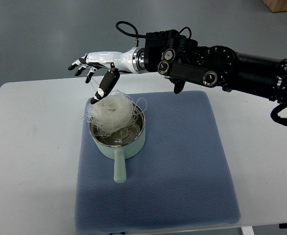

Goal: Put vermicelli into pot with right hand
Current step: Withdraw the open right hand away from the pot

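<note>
Nearest the camera, the blue padded mat (pixel 182 166) lies spread over the white surface (pixel 31 161), its front edge close to the bottom of the top view. On the mat's left part stands a pale green saucepan (pixel 118 142) with a steel inside and a short handle (pixel 119 169) pointing toward the camera.

Above and just behind the pot hovers the right robot hand (pixel 92 68), its arm (pixel 222 66) reaching in from the picture's right edge, black at the forearm and white at the wrist. The fingers (pixel 77 66) are spread and stretched out to the left, holding nothing; the thumb (pixel 104 87) points down toward the pot's far-left rim. A thin strand or two seem to run between the thumb and the fingers above it, though whether they still cling to it cannot be made out.

The vermicelli (pixel 113 113) sits as a loose white nest in the pot, heaped above the rim on the left side, with some strands hanging over the left edge and part of the steel bottom bare on the right.
</note>
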